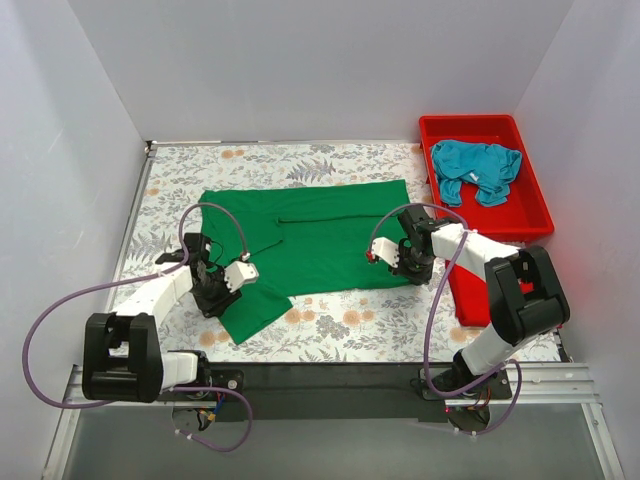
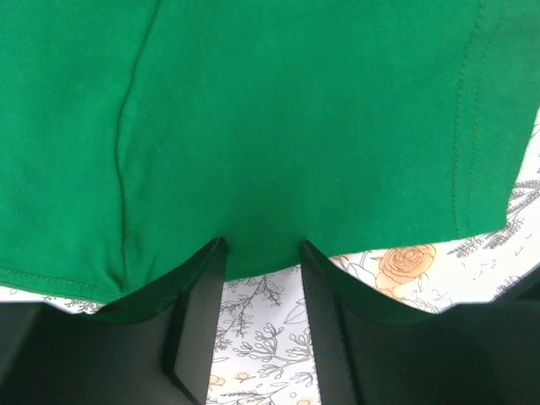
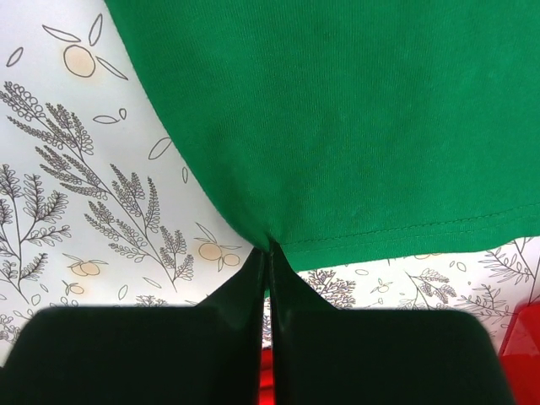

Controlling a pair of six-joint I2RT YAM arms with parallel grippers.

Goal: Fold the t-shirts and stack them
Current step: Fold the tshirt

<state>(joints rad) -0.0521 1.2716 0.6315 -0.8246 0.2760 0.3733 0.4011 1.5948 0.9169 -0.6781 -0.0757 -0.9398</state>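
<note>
The bright green t-shirt (image 1: 315, 235) lies spread out on the floral table, with one part trailing toward the near left. My left gripper (image 1: 218, 298) is open at that near-left part. In the left wrist view its fingertips (image 2: 261, 253) straddle the hem of the green t-shirt (image 2: 278, 126) without pinching it. My right gripper (image 1: 392, 266) is at the shirt's near right corner. In the right wrist view it (image 3: 268, 251) is shut on the stitched edge of the green t-shirt (image 3: 354, 118). The teal blue t-shirt (image 1: 478, 168) lies crumpled in the red tub (image 1: 530, 222).
The red tub stands along the table's right side, close behind my right arm. White walls enclose the back and both sides. The floral tablecloth (image 1: 345, 325) shows in front of the shirt, and a black rail runs along the near edge.
</note>
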